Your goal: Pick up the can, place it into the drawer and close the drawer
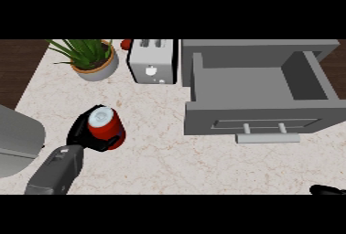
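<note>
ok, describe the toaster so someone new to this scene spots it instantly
Start at the big grey open drawer on the counter's right. Just left of its back corner stands the toaster, a white box with two top slots. The potted plant on its left is green and round.

I work in a kitchen: a toaster [153, 61], a potted plant [91, 57] and a drawer [260, 93] on a marble table [175, 160].
</note>
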Tool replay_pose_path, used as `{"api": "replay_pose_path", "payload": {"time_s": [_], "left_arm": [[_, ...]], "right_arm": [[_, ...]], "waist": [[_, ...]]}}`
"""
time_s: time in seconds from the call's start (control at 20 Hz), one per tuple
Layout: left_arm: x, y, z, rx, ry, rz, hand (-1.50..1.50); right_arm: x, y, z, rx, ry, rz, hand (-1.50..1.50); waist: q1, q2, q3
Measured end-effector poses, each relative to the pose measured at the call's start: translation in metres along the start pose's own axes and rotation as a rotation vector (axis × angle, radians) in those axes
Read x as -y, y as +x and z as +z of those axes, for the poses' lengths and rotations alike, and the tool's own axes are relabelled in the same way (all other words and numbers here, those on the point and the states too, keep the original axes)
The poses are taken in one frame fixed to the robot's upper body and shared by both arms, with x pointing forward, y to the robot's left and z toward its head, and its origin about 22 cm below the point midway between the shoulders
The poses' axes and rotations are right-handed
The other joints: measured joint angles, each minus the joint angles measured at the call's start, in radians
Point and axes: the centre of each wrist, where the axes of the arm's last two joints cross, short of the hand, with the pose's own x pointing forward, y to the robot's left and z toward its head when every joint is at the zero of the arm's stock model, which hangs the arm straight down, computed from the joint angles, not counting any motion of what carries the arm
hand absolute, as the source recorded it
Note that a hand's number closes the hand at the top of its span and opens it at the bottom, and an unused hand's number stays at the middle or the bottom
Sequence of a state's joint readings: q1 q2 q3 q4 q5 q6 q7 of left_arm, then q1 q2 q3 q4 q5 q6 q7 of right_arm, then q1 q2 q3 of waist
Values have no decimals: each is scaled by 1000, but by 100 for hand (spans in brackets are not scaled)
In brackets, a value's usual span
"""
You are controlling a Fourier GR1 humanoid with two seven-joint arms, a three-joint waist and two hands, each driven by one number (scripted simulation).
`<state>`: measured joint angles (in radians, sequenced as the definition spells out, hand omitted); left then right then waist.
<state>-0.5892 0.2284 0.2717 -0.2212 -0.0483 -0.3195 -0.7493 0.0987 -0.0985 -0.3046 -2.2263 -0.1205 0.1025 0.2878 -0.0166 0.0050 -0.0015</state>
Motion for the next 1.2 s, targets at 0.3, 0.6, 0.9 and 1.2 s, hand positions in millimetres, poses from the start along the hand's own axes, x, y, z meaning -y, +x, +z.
{"api": "replay_pose_path", "payload": {"time_s": [0.3, 0.6, 0.9, 1.2], "left_arm": [[42, -1, -21, 38, 93, 26, 150], [79, 15, -48, 79, 149, 49, 150], [107, 51, -78, 100, 98, 23, 150], [138, 113, -110, 132, 38, -18, 150]], "right_arm": [[2, 2, 2, 9, 0, 8, -150], [0, 2, 1, 8, -15, 15, -150], [0, 6, 5, 14, -30, 35, -150], [5, 7, 7, 12, -36, 41, -150]], "waist": [[3, -2, 1], [9, -4, 1], [13, -8, 2], [19, -12, 2]]}}
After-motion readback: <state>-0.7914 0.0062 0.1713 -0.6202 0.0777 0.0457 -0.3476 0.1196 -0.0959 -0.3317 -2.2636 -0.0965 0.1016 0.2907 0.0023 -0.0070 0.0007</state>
